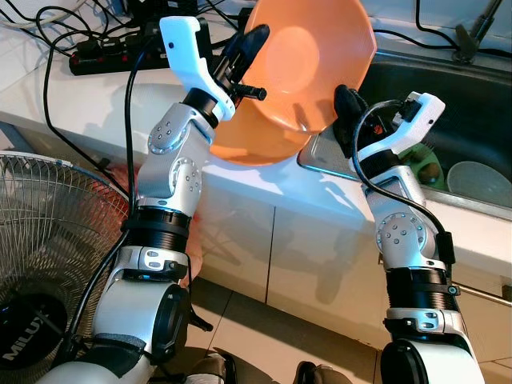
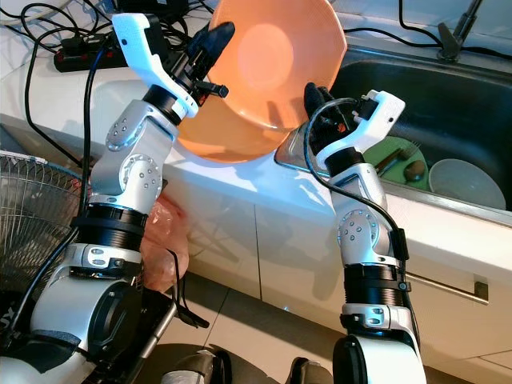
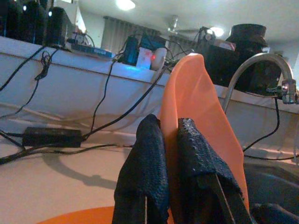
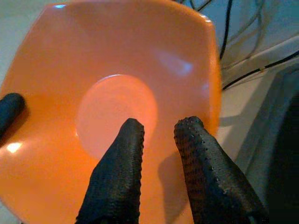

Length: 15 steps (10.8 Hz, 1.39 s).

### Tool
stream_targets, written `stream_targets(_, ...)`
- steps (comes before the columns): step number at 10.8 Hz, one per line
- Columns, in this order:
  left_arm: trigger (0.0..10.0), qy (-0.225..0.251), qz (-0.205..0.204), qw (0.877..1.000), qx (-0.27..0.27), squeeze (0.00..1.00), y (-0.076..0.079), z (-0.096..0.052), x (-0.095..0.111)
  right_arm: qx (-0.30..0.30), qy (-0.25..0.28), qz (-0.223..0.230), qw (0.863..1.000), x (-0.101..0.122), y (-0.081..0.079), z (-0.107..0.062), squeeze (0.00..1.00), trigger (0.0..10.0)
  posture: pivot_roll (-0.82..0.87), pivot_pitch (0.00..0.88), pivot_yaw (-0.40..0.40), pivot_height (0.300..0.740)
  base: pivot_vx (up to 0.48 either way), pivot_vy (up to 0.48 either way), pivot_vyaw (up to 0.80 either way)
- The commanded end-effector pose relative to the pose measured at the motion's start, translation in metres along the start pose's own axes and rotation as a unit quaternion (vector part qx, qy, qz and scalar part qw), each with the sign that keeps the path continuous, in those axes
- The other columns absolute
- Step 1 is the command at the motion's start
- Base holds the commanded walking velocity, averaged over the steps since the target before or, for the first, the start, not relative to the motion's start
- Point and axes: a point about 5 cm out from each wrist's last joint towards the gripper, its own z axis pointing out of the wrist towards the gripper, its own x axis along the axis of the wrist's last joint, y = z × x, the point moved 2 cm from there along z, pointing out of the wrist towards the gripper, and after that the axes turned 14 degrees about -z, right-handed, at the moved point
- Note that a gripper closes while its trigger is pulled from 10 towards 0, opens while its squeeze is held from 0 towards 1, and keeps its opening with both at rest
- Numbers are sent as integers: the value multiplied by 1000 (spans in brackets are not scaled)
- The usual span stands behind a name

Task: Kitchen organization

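Observation:
A large orange bowl [image 1: 304,64] hangs tilted on its side above the white counter [image 1: 96,104], by the sink's left rim, its hollow facing me. My left gripper [image 1: 244,56] is shut on the bowl's upper left rim; in the left wrist view its fingers [image 3: 149,158] pinch the orange rim [image 3: 191,93] between them. My right gripper [image 1: 346,108] sits at the bowl's lower right edge. Seen from the right wrist, its two fingers [image 4: 121,154] stand a little apart in front of the bowl's inside [image 4: 117,56], holding nothing.
The steel sink [image 1: 464,96] on the right holds a green plate [image 2: 392,156] and a white bowl [image 1: 478,182]. A black power strip [image 1: 112,56] with cables lies on the counter behind. A floor fan [image 1: 40,256] stands at my left; a faucet [image 3: 254,74] curves over the sink.

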Motion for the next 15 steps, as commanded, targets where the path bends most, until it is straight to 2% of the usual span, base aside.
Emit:
stream_targets(1, 10000, 22, 8, 1000, -14, 0, 6, 0, 12, -9, 2, -4, 1000, 1, 4, -1, 0, 10000, 11, 127, 58, 740, 0, 0, 0)
stream_targets(5, 10000, 27, 7, 1000, -8, 0, 5, -6, 14, -17, -4, -1, 1000, -2, 6, -1, 0, 10000, 13, 121, 49, 740, 0, 0, 0)
stream_targets(14, 10000, 22, -24, 999, -26, 0, 17, -5, 10, -18, -14, 25, 999, -10, 5, -2, 0, 10000, 16, 131, 43, 740, 0, 0, 0)
stream_targets(15, 10000, 21, -25, 999, -26, 0, 17, -6, 9, -18, -13, 28, 999, -10, 5, -1, 0, 7843, 18, 131, 42, 740, 0, 0, 0)
